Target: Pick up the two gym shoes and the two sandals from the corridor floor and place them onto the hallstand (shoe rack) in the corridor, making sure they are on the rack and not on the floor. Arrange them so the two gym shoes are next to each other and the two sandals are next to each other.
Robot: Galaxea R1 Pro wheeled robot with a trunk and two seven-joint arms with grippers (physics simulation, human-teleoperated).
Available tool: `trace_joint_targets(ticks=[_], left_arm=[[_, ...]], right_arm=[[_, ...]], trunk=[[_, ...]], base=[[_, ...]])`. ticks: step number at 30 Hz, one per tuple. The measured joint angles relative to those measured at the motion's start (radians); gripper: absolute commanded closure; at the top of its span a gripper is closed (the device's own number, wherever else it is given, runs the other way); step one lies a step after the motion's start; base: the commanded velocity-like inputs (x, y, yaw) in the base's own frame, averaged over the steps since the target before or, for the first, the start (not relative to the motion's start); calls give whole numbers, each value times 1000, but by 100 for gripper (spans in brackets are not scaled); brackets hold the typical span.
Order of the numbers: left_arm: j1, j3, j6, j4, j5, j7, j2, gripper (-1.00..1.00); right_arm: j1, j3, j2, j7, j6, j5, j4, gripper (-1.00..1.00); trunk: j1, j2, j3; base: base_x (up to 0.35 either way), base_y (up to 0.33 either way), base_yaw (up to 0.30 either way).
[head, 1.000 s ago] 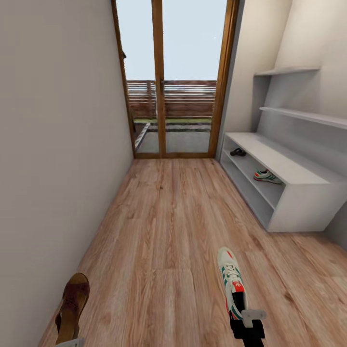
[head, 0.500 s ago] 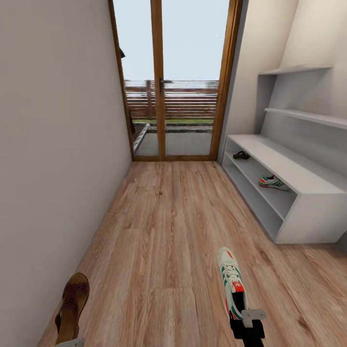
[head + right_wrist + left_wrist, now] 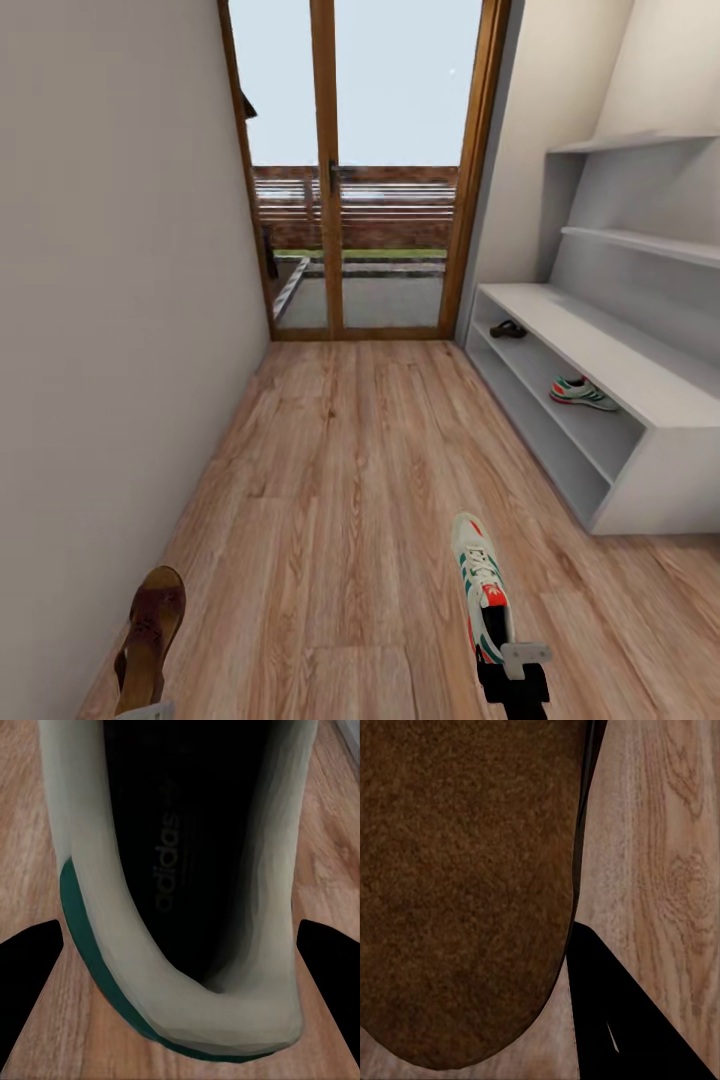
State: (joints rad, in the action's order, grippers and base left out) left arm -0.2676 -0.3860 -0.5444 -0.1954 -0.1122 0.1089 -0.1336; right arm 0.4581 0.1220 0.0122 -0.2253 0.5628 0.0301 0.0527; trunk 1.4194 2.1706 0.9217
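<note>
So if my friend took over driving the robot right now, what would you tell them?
Left gripper: holding a brown sandal.
Right gripper: holding a gym shoe by its heel.
The hallstand is ahead on the right. On its upper open shelf sit the other sandal, far end, and the other gym shoe, nearer.
Done: two shoes racked.
Left: drive up, put each carried shoe beside its partner.
</note>
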Motion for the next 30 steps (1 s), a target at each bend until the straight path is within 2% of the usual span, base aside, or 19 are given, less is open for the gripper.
trace_joint_targets(ticks=[30], left_arm=[[0, 0, 0, 0, 1, 0, 0, 100]], right_arm=[[0, 0, 0, 0, 0, 0, 0, 100]], trunk=[[0, 0, 0]], base=[[338, 0, 0]])
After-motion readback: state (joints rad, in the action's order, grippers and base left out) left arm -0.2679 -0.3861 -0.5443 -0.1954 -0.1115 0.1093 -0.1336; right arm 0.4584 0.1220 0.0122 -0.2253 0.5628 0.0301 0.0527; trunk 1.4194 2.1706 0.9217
